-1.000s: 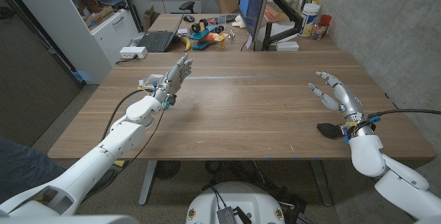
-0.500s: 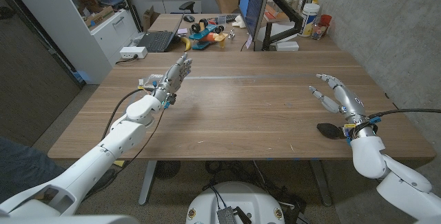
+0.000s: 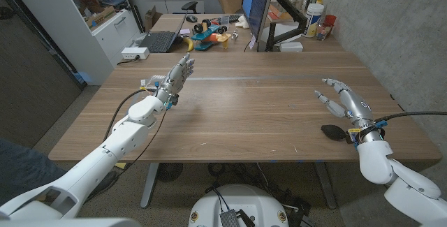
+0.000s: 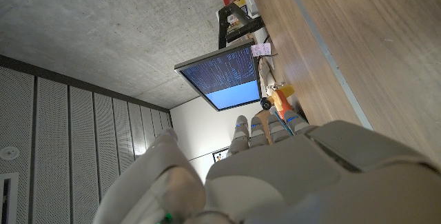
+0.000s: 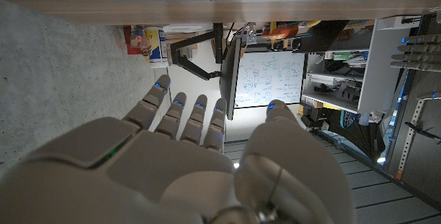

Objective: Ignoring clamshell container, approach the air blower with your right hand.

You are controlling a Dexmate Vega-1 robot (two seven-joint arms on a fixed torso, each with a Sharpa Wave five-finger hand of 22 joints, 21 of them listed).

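Head view shows a small black object (image 3: 332, 130) lying on the wooden bench (image 3: 244, 108) near its front right corner; going by the task it is most likely the air blower, though it is partly hidden behind the right wrist and too small to name with certainty. The right robot hand (image 3: 343, 100) hovers above the bench just beyond that dark object, toward the far side, with its fingers (image 3: 328, 82) spread apart and holding nothing; the black object sits close beside the wrist, nearer the robot than the fingertips are. In the right wrist view the same robot hand (image 5: 186, 148) has its fingers extended and parted, pointing off toward the monitor arm and shelving beyond the bench, not at the dark object. By my judgement the approach is not done: the hand is near the target but aimed past it, so what is left is to draw back or turn the palm down toward the object. The clamshell container lies on the bench beside the left wrist, so there is nothing for the right hand to steer around as far as the pictures tell. The left robot hand (image 3: 177, 75) is raised over the far left part of the bench, well apart from the target, fingers straight and close together, empty; the left wrist view agrees with this (image 4: 275, 169).
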